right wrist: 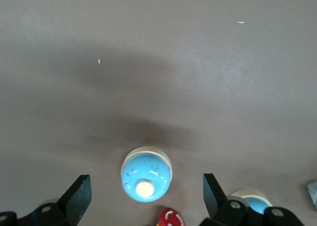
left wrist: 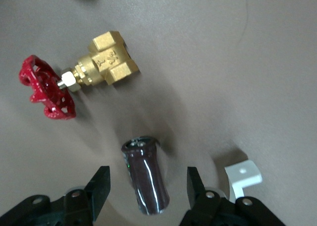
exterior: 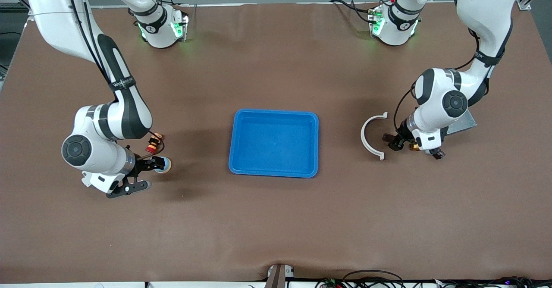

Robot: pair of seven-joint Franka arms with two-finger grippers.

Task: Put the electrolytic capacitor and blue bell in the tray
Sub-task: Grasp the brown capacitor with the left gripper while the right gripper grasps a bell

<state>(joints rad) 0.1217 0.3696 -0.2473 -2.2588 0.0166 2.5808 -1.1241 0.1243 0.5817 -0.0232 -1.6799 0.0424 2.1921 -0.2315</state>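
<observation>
left gripper [left wrist: 147, 189] astride capacitor [left wrist: 146, 175] | brass valve [left wrist: 79, 80], white clip [exterior: 371, 135] beside

- Both arms are glossy white with rounded shells and black bands at the joints.
- Each elbow carries a dark round cap.
- Thin black cables run along the links, strapped on by black bands with small white lettering.
- Green lights glow on both white bases.
- The left gripper [left wrist: 148, 189] and right gripper [right wrist: 147, 196] have matte black fingers with round screw holes.
</observation>
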